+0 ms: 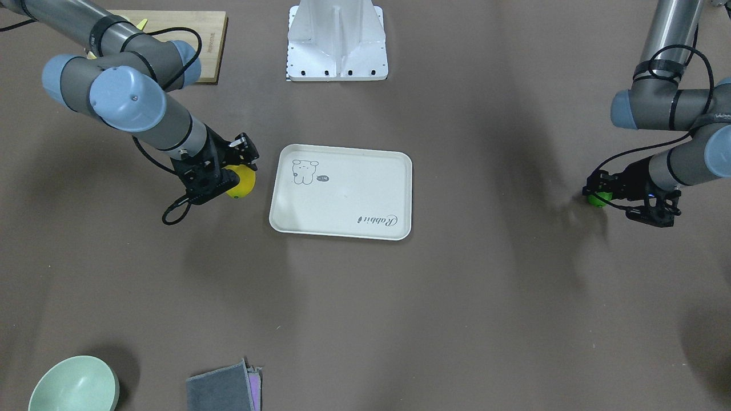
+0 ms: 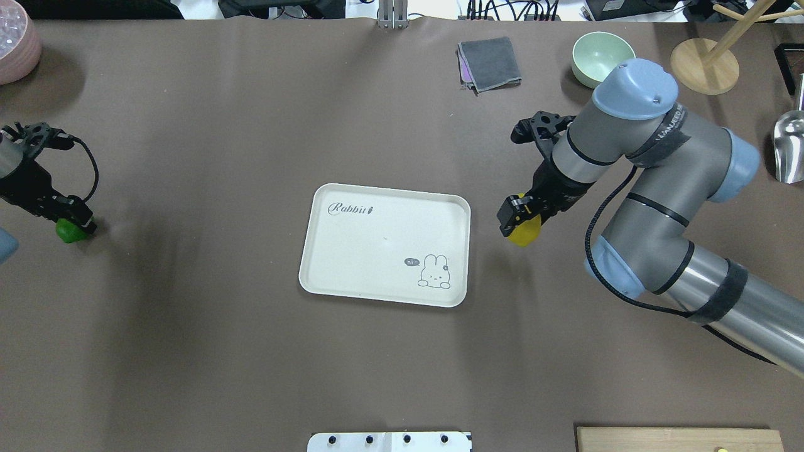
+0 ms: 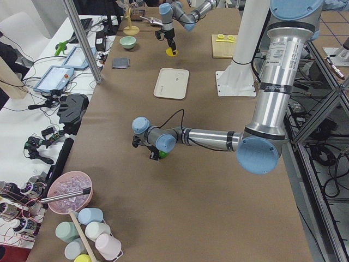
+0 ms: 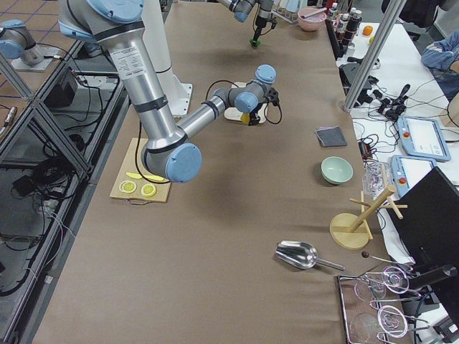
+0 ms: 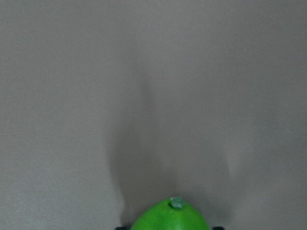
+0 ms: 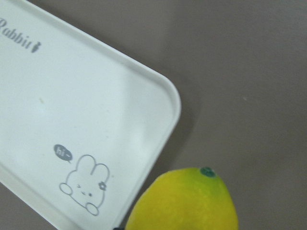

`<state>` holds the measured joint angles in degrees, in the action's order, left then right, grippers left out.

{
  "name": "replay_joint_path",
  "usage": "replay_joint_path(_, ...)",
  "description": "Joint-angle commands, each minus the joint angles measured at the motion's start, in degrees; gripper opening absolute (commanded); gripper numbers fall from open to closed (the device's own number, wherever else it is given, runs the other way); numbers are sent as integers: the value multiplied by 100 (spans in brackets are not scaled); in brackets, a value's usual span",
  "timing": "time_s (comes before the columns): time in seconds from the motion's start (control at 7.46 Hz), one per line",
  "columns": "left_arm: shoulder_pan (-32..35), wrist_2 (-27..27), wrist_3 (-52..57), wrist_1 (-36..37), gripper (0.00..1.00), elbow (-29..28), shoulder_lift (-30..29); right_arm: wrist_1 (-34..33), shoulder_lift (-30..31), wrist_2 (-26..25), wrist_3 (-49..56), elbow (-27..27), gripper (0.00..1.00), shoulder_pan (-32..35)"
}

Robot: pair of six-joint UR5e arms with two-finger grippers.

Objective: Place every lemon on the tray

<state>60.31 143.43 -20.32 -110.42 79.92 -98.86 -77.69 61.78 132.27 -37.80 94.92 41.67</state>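
The cream-white tray (image 2: pixel 384 245) lies mid-table, with nothing on it. My right gripper (image 2: pixel 519 221) is shut on the yellow lemon (image 2: pixel 525 232) and holds it just off the tray's right edge, above the table. The right wrist view shows this lemon (image 6: pixel 184 199) beside the tray's corner (image 6: pixel 72 96). My left gripper (image 2: pixel 73 225) is shut on the green lemon (image 2: pixel 69 231) far out at the table's left side, well away from the tray. The left wrist view shows the green lemon (image 5: pixel 170 218) over bare table. In the front view the yellow lemon (image 1: pixel 243 182) is left of the tray (image 1: pixel 342 194) and the green lemon (image 1: pixel 598 198) is far right.
A wooden cutting board (image 1: pixel 194 40) with lemon slices sits near the robot base (image 1: pixel 337 43). A green bowl (image 2: pixel 602 56), a grey cloth (image 2: pixel 490 63), a wooden stand (image 2: pixel 703 66) and a metal scoop (image 2: pixel 788 147) are at the far right. A pink bowl (image 2: pixel 16 50) is at the far left.
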Motion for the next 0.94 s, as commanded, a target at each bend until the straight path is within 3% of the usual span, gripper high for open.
replay_joint_path(0.0, 329, 692, 2, 500, 0, 32, -19, 412, -656, -209, 280, -655, 23, -290)
replay_joint_path(0.27, 402, 783, -85, 819, 0, 251, -377, 483, -921, -255, 431, -1052, 25, -369)
replay_joint_path(0.4, 411, 774, -121, 942, 0, 269, -702, 501, -1009, -272, 431, -1176, 46, -387)
replay_joint_path(0.54, 428, 783, -565, 1361, 0, 339, -1140, 501, -1089, -281, 431, -1273, 99, -405)
replay_joint_path(0.8, 376, 774, -1829, 1541, 0, 392, -1827, 492, -1160, -107, 449, -1204, 100, -65)
